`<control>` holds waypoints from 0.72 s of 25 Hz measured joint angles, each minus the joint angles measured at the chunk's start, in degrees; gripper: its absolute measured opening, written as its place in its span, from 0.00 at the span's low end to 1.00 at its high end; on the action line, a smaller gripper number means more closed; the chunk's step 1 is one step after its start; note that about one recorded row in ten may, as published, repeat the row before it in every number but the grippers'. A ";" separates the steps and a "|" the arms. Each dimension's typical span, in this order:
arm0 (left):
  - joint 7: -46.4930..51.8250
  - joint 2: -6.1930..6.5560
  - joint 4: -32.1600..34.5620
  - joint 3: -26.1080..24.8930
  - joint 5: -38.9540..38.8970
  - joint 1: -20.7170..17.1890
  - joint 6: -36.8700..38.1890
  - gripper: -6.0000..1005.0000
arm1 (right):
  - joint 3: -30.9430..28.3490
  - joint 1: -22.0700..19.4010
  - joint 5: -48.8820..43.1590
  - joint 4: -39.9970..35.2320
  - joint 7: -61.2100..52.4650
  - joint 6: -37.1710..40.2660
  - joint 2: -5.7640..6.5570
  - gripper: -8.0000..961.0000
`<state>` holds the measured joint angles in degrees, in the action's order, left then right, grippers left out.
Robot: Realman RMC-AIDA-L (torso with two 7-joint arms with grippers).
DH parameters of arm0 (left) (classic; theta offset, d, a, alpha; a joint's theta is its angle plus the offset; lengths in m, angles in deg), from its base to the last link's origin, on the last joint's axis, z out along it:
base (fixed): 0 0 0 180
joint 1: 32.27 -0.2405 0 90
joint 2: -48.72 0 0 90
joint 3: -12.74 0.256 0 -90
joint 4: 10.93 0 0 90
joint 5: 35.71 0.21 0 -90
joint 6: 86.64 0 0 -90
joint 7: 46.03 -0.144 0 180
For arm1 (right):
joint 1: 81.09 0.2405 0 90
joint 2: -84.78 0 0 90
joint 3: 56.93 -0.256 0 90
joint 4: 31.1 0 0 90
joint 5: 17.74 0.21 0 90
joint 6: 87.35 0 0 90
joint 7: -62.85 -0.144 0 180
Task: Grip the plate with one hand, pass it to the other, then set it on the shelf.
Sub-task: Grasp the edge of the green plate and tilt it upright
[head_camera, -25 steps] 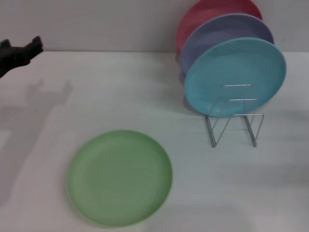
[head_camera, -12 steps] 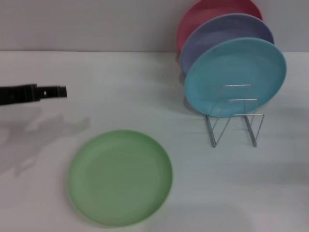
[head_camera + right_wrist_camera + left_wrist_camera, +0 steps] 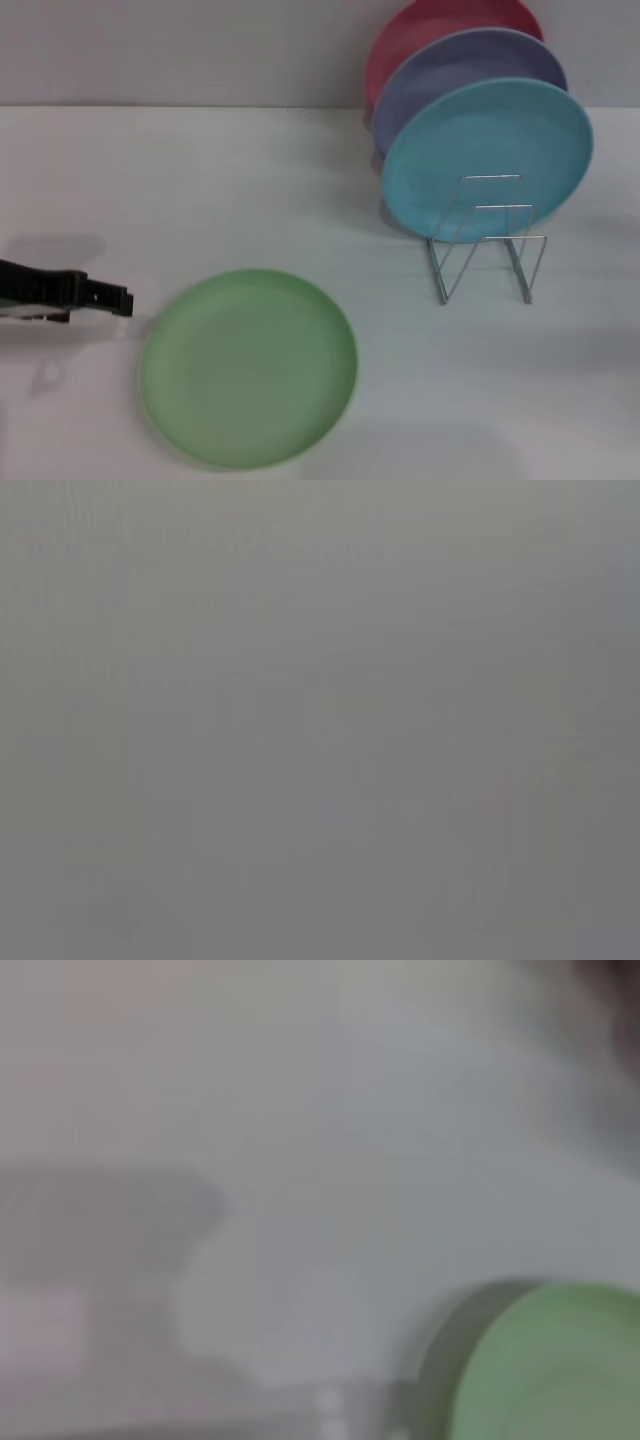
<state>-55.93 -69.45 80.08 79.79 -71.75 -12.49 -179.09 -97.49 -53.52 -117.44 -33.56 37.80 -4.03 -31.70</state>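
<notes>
White tabletop (image 3: 250, 180) fronts a pale wall. You have a small silver wire rack (image 3: 487, 240) at right; a turquoise-blue plate (image 3: 487, 150), a lavender plate (image 3: 450, 70) and a pink-red plate (image 3: 420, 30) stand on edge behind it. Your round matte light green plate (image 3: 248, 366) lies flat, near centre. Left black gripper (image 3: 112, 300) sits low just beside its left rim, pointing at it; its fingers are open. Nothing stands between them.

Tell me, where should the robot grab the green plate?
By its thin rim on the robot's left side, probably. The green plate lies flat on the table, so only the edge offers a hold, and the left pincer is already low beside that edge, not touching yet.
</notes>
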 joint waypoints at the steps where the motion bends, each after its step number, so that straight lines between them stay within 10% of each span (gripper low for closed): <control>1: 0.87 0.01 0.01 0.91 0.79 0.05 -0.08 0.81 | -0.04 0.38 0.04 -0.22 0.00 -0.14 0.42 0.62; 18: 7.57 -0.31 -5.73 11.77 4.01 1.85 4.88 0.81 | -0.14 1.34 1.67 -1.15 0.00 -0.47 1.89 0.62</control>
<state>-48.36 -69.75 74.35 91.56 -67.74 -10.64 -174.22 -97.62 -52.18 -115.77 -34.71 37.80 -4.50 -29.81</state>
